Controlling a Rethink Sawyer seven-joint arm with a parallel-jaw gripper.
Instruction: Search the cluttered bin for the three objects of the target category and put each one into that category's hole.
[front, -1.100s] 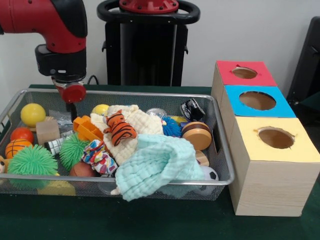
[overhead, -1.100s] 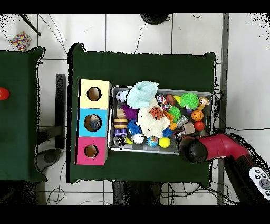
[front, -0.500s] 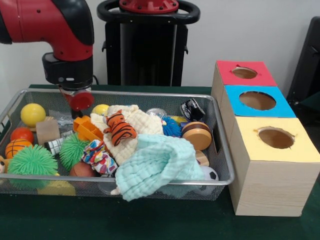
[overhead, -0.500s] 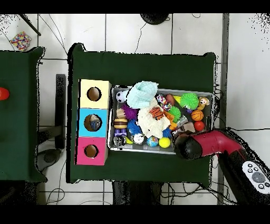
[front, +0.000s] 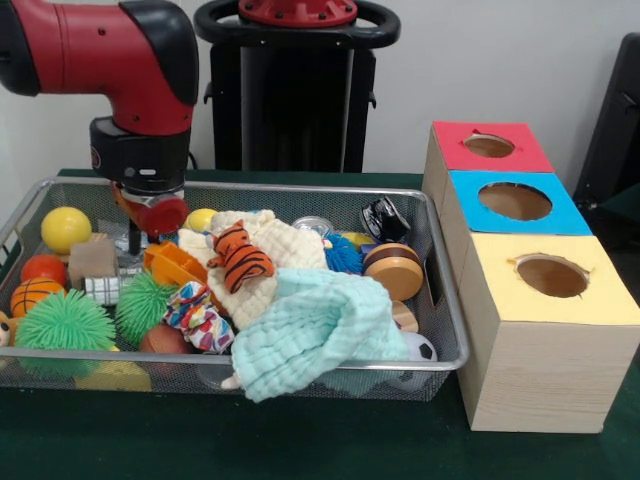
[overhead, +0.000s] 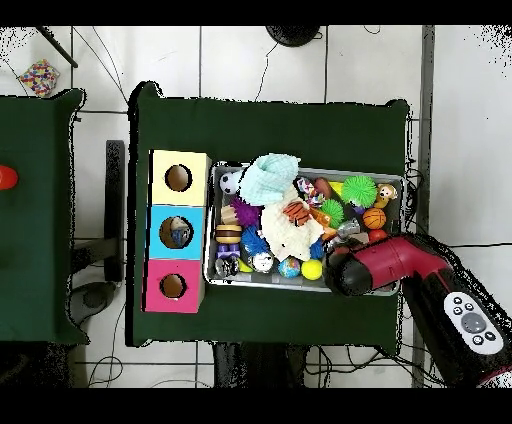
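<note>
my gripper (front: 140, 240) has moved right and dropped into the wire bin (front: 300, 193), just beside the orange block (front: 175, 262). i cannot tell how far it is open. none of the 3 holes, like the yellow box (front: 590, 300), has anything going in yet.

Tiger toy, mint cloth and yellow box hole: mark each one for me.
tiger toy (front: 240, 256), front view, on its striped back.
mint cloth (front: 310, 335), front view, on the middle of the folded bundle.
yellow box hole (front: 551, 275), front view, on the dark opening in the top.
</note>
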